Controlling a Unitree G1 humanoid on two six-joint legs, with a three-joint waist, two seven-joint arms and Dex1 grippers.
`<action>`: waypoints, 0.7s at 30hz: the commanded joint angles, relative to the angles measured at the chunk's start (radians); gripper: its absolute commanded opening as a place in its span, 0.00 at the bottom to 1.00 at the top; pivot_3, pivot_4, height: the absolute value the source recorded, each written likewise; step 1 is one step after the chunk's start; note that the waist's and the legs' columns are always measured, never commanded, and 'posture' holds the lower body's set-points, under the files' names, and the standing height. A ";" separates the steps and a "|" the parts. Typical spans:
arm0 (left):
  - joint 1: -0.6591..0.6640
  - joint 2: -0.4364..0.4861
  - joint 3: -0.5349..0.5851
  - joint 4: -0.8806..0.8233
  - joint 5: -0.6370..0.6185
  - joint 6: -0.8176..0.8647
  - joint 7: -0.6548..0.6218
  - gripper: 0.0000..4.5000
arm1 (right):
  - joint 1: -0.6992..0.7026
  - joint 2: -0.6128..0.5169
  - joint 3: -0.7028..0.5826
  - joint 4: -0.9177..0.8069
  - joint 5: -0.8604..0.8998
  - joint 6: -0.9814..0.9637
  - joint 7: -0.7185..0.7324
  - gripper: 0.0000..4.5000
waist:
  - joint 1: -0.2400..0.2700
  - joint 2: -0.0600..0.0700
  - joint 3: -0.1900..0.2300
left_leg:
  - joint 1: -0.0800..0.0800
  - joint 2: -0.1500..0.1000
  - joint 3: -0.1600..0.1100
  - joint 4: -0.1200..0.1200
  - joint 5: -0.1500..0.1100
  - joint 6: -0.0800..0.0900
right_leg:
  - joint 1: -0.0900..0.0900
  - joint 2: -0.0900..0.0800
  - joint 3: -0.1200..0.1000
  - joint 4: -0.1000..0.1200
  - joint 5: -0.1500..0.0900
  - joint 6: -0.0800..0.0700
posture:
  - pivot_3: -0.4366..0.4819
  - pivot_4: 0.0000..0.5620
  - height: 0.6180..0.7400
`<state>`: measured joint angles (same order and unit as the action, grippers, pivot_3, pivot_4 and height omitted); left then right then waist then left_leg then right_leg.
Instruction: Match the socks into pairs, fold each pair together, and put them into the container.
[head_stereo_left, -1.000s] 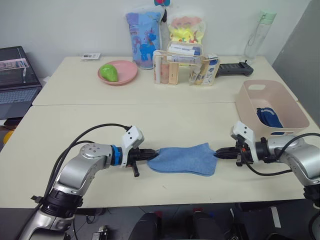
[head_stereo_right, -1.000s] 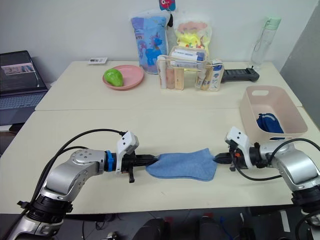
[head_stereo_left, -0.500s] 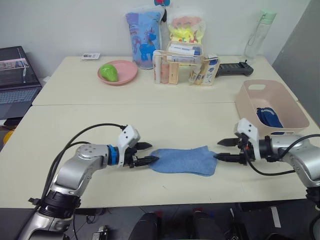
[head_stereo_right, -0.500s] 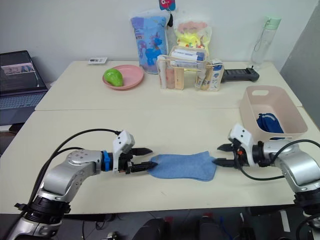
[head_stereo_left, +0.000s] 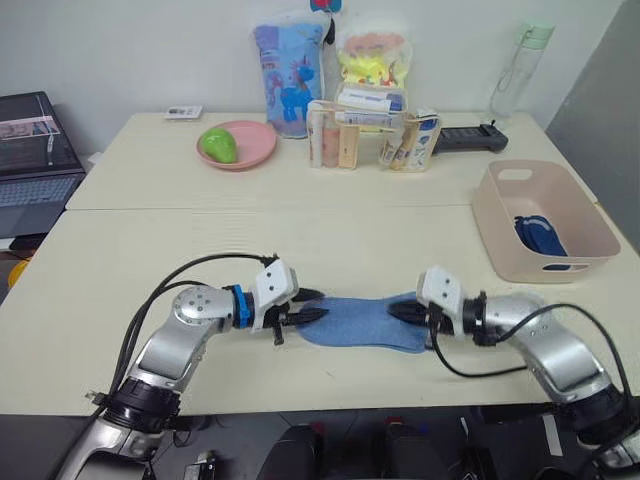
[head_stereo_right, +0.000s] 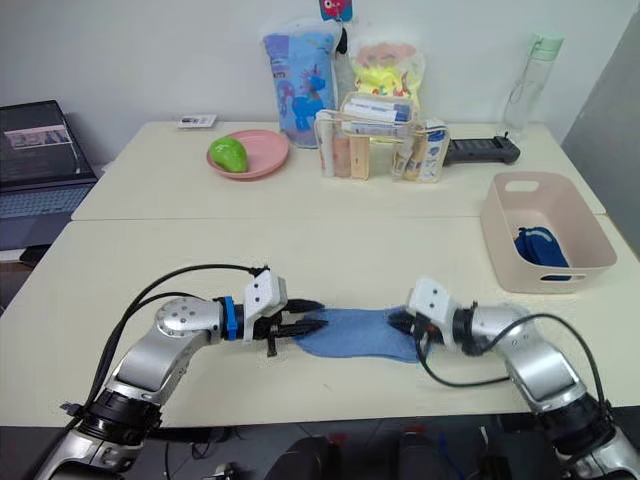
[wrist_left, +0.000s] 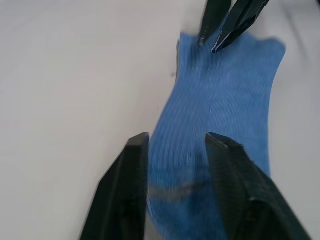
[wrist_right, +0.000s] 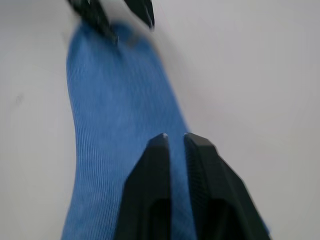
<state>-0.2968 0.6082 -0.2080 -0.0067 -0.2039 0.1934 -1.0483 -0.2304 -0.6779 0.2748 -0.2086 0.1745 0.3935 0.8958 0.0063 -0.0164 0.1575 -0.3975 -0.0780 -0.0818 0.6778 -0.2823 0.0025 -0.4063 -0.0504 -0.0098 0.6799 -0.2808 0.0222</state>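
Left gripper (head_stereo_left: 312, 313) at lower centre of frame, black fingers parted, straddling one end of flat light blue knit sock (head_stereo_left: 362, 323) on cream tabletop (head_stereo_left: 180, 250). Right gripper (head_stereo_left: 400, 312) at sock's other end, fingers nearly together, tips over fabric; actual pinch on cloth cannot be told. Pale pink rectangular plastic basin (head_stereo_left: 500, 240) at right edge of frame, well apart from sock, holds dark navy sock bundle (head_stereo_left: 538, 236).
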 joint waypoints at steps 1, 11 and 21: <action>0.000 0.015 -0.010 0.052 0.061 -0.082 0.006 0.09 | 0.025 -0.040 -0.012 0.021 -0.058 -0.093 0.008 0.00 | 0.000 0.000 0.000 | 0.001 0.000 0.000 0.000 0.000 0.000 | 0.000 0.000 0.000 0.000 0.000 0.000 | 0.48 0.27 1.00; 0.017 0.020 0.035 0.041 0.009 -0.099 -0.039 0.01 | 0.120 -0.105 -0.184 -0.113 0.107 -0.008 0.062 0.00 | 0.001 0.000 -0.001 | 0.001 0.000 0.000 0.000 0.000 0.000 | 0.002 0.000 0.000 0.000 0.000 0.000 | 0.48 0.27 1.00; 0.039 0.076 0.083 -0.112 -0.064 -0.048 -0.080 0.00 | 0.135 -0.059 -0.279 -0.171 0.216 0.231 -0.081 0.52 | -0.003 0.000 -0.001 | 0.001 0.001 -0.001 0.000 -0.002 0.003 | 0.001 0.000 0.000 0.000 0.000 0.000 | 0.48 0.27 1.00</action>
<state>-0.2620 0.6747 -0.1398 -0.0744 -0.2518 0.1459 -1.1185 -0.0937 -0.7447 0.0021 -0.3827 0.4046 0.6086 0.8512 0.0038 -0.0165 0.1568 -0.3963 -0.0774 -0.0825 0.6773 -0.2843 0.0060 -0.4049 -0.0502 -0.0100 0.6799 -0.2808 0.0222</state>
